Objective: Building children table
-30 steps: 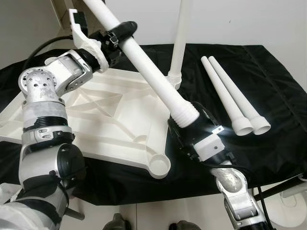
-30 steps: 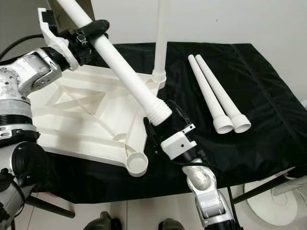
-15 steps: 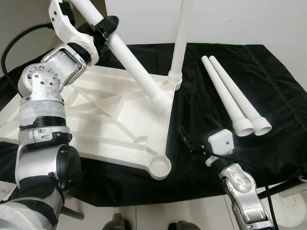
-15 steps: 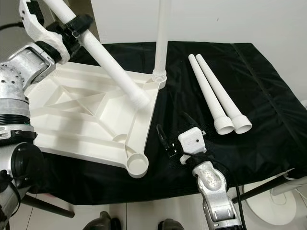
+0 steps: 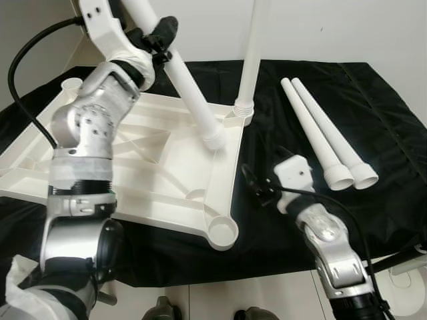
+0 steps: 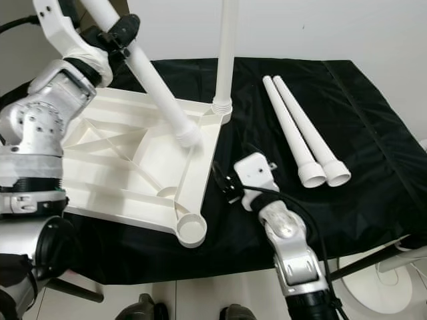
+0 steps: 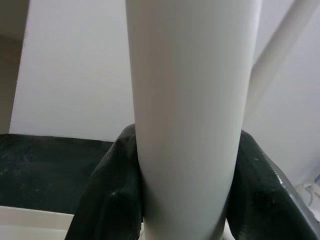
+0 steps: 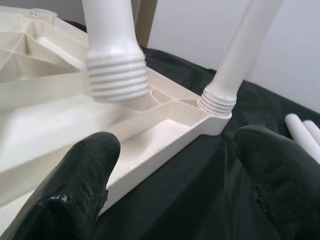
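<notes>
Two loose table legs (image 5: 320,137) lie side by side at the right of your frame on the black cloth (image 5: 380,113), touching along their length, flared ends toward the lower right. A third leg, the upright leg (image 5: 252,53), stands vertical in the far corner socket of the white table top (image 5: 160,167), which lies upside down with its ribs showing across the centre and left of the frame.

Your left end effector (image 5: 160,37) sits in the upper left of the frame, its black fingers (image 7: 107,195) clamped around the held leg (image 5: 190,93). That leg slants down toward the centre, and its ribbed end rests on or just above the table top's underside, near the upright leg's corner; you cannot tell from these views whether it touches. In the left wrist view the leg's shaft stands between both fingers.

Your right end effector (image 5: 257,187) is at centre-right of the frame, low over the black cloth just beside the table top's right edge. Its fingers (image 8: 80,180) are spread apart and hold nothing. The right wrist view looks past them at the held leg's ribbed end and the seated upright leg.

An empty round socket (image 5: 222,232) shows at the near corner of the table top, lower centre.
</notes>
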You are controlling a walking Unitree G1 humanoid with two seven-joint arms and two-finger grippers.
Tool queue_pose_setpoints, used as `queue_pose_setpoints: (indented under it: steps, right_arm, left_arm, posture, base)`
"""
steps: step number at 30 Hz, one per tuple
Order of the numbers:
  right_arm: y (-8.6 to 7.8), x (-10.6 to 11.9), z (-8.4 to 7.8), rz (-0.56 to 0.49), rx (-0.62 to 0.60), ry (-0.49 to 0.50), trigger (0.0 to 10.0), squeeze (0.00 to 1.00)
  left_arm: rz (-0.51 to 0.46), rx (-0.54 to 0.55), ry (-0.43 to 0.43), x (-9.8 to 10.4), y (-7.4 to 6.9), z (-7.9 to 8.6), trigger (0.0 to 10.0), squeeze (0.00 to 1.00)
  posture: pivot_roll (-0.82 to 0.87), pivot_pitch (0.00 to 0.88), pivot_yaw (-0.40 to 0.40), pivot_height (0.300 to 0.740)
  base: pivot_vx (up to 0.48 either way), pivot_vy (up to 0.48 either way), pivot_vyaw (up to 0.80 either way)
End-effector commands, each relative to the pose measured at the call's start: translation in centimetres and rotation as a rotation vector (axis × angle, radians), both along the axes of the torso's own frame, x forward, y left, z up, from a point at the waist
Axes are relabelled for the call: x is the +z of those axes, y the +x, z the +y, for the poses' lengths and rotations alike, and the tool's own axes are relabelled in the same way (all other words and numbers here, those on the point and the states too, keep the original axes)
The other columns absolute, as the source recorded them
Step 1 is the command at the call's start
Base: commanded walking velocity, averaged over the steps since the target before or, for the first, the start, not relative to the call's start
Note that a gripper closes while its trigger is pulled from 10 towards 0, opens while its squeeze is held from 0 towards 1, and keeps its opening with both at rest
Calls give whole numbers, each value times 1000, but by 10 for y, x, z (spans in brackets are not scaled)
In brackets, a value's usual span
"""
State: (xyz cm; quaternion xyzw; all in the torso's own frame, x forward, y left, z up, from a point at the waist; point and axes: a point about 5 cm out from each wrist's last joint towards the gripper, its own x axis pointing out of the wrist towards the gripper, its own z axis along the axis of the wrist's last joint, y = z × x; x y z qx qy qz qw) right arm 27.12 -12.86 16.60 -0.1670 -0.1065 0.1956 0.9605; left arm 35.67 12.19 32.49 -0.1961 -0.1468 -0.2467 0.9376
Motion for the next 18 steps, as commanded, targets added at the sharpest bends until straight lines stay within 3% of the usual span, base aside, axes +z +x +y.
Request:
queue_pose_setpoints:
  steps: [1, 2, 3, 8, 13, 18]
  right_arm:
    - [7, 9, 6, -5, -18, 6, 10000, 0]
    - [7, 9, 6, -5, -18, 6, 10000, 0]
    - [11, 13, 10, -1, -14, -4, 10000, 0]
    - [16, 17, 14, -7, -8, -21, 10000, 0]
    - [26, 21, 20, -7, -25, -32, 10000, 0]
    - [30, 22, 24, -8, -25, -54, 10000, 0]
  left_arm:
    - [-79, 44, 61, 5, -8, -15, 10000, 0]
    - [-79, 44, 61, 5, -8, -15, 10000, 0]
    - [-105, 34, 78, 5, -12, -28, 10000, 0]
    - [-138, 24, 89, 9, -16, -42, 10000, 0]
    - [-185, -21, 87, 13, -28, -78, 10000, 0]
    - [-205, -55, 77, 15, -35, -92, 10000, 0]
  posture:
    - [-93, 15, 23, 740]
    - [-93, 15, 23, 740]
    - [-90, 10, 19, 740]
    - [-88, 7, 17, 740]
    - [-81, 2, 9, 740]
    - [-83, 0, 11, 740]
  base:
    - [0, 0, 0]
    - [0, 0, 0]
    - [0, 0, 0]
    - [0, 0, 0]
    - [0, 0, 0]
    - [0, 0, 0]
